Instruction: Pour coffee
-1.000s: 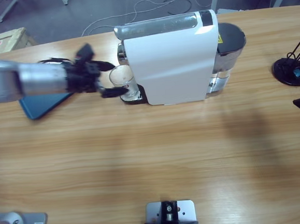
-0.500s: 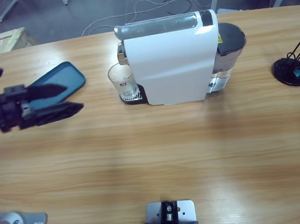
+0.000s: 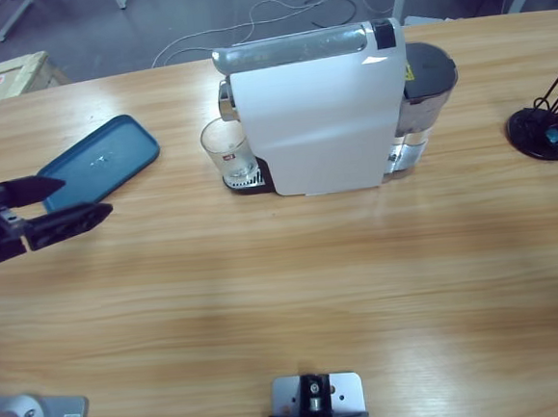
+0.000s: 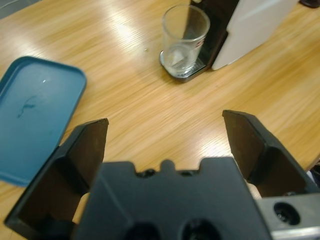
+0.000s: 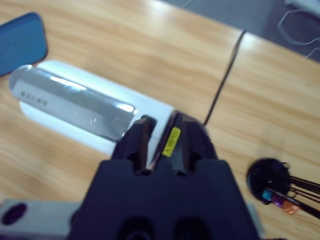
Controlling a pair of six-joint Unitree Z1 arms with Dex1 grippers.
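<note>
An empty clear glass [image 3: 228, 150] stands on the drip grate under the spout of the white coffee machine [image 3: 315, 109]. My left gripper [image 3: 85, 197] hovers open at the table's left edge, far from the glass, with nothing between its jaws. Its wrist view looks past the gripper [image 4: 166, 122] at the glass [image 4: 184, 37] and the machine [image 4: 250, 25]. The right gripper [image 5: 162, 125] is out of the high view; its wrist view looks down from above on the machine [image 5: 75, 107], jaws close together and holding nothing.
A blue tray [image 3: 97, 163] lies flat on the table beside my left gripper, also seen in the left wrist view [image 4: 32, 115]. A black capsule stand [image 3: 543, 130] sits at the right edge. The machine's dark water tank [image 3: 428, 81] is at its right end.
My left gripper has let go of the glass at the machine and drawn back left to the table's edge, open. The black tip at the right edge has left the high view.
</note>
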